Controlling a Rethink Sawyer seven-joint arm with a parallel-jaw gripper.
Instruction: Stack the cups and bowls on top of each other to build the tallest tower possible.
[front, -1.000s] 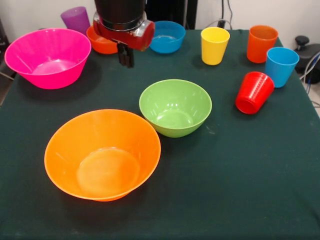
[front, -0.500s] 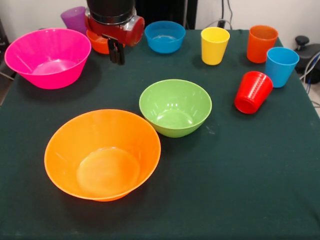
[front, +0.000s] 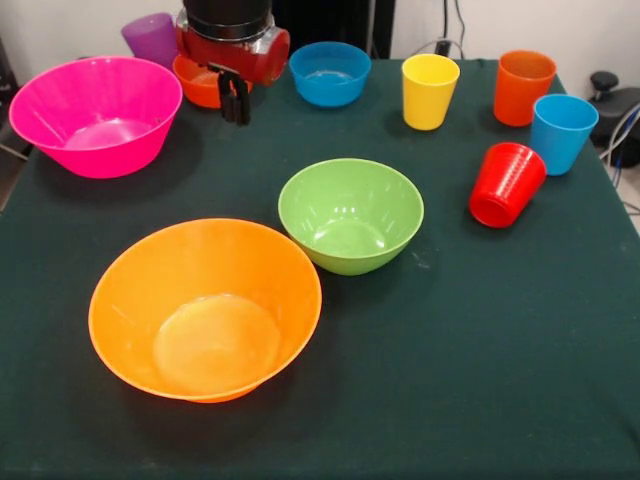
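My gripper (front: 236, 108) hangs low at the back left, fingers together and holding nothing, just in front of the small orange bowl (front: 196, 86), which it partly hides. Beside it stand the purple cup (front: 150, 38) and the small blue bowl (front: 330, 72). The large pink bowl (front: 95, 115) is at the left, the green bowl (front: 350, 213) in the middle, and the large yellow-orange bowl (front: 205, 305) at the front left. On the right stand the yellow cup (front: 429, 90), orange cup (front: 523, 87) and light blue cup (front: 562, 132). The red cup (front: 508, 184) lies tilted against the blue one. Nothing is stacked.
A dark green cloth (front: 470, 360) covers the table. Off its right edge sit a black device and cables (front: 612, 100).
The gripper has moved left and slightly back, still in front of the small orange bowl. It has barely shifted in the last half second.
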